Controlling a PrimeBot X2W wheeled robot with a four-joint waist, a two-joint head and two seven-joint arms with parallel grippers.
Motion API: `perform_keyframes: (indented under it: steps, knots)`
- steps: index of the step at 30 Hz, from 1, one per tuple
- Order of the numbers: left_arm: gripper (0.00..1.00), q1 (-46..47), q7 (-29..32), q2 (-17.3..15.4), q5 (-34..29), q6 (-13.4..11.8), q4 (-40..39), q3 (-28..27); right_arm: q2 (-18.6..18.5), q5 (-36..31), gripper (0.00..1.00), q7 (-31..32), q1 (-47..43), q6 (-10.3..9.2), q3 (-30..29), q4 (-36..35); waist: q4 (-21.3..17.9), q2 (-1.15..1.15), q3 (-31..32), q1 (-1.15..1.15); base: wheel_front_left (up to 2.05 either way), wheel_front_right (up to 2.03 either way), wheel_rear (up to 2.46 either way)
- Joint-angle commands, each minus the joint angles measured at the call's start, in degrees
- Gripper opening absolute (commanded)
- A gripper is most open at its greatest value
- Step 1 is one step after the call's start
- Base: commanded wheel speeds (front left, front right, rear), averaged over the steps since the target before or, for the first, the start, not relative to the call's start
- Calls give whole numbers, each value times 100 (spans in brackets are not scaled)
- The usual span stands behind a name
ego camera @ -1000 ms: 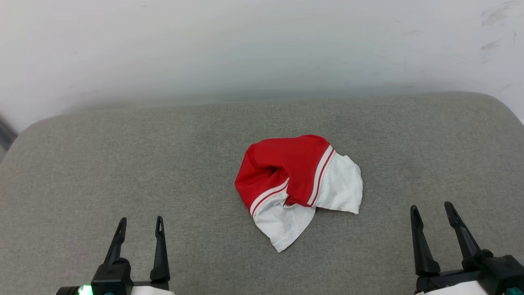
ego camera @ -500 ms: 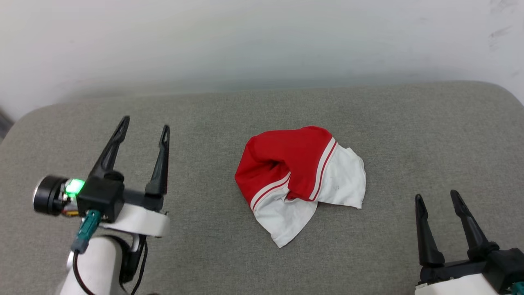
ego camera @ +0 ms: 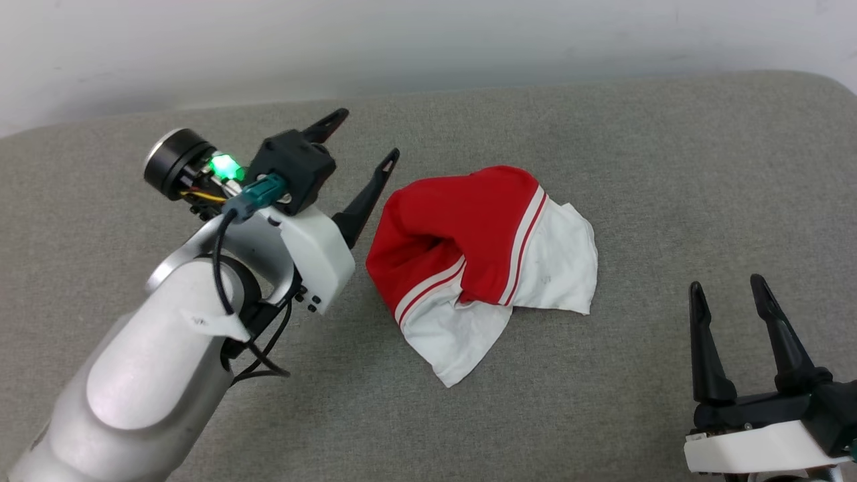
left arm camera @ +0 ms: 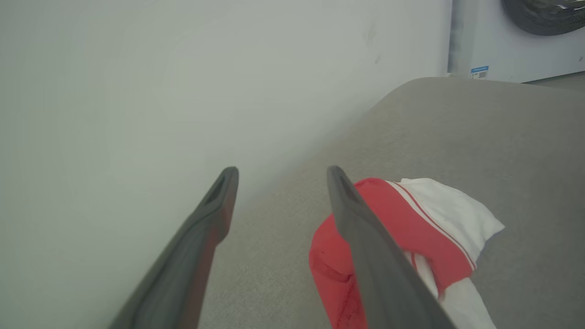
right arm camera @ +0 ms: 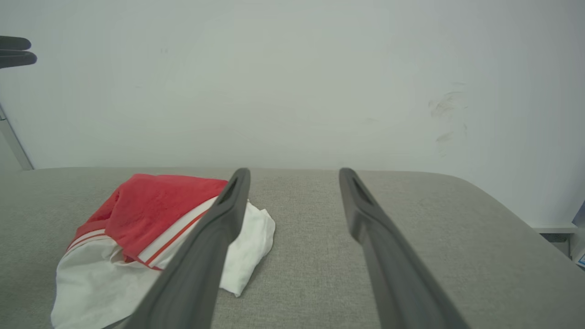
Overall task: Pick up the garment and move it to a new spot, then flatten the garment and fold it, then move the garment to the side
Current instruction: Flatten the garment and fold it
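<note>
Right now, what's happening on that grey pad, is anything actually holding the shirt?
Nothing holds it yet. The garment lies crumpled in a heap on the grey padded surface, red cloth on top and white parts spilling out below. The left gripper is stretched out close beside the heap's left edge, jaws open, with no cloth between its fingers. The right gripper sits open at the lower right, apart from the garment. The pickup is not yet done.
</note>
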State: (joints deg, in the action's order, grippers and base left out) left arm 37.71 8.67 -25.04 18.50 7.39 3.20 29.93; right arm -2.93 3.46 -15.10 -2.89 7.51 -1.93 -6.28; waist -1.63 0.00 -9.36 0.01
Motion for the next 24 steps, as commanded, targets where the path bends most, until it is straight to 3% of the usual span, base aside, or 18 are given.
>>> perform_keyframes:
  steps: [1, 5, 11, 18, 24]
  knots:
    - [100, 230, 349, -185, 305, -6, -26, 378, 8, -33, 100, -10, 103, -4, 12, -22, -44, 0, -139, -1, 0, 0, 0]
    - [100, 698, 1241, -598, 1008, -5, -136, 1351, 8, -56, 100, -10, 195, -4, 26, -34, -85, 0, -310, -1, 0, 0, 0]
    - [100, 1374, 2301, -945, 2062, -4, -301, 2656, 8, -107, 100, -10, 383, -4, 52, -65, -180, 0, -583, -1, 0, 0, 0]
    - [100, 1937, 2767, -951, 2664, -3, -208, 3800, 8, -104, 100, -10, 556, -4, 141, -97, -313, 0, -870, -1, 0, 0, 0]
    - [100, 2237, 2991, -873, 2807, -3, 72, 4296, 8, -52, 100, -10, 729, -4, 194, -119, -488, 0, -1216, -1, 0, 0, 0]
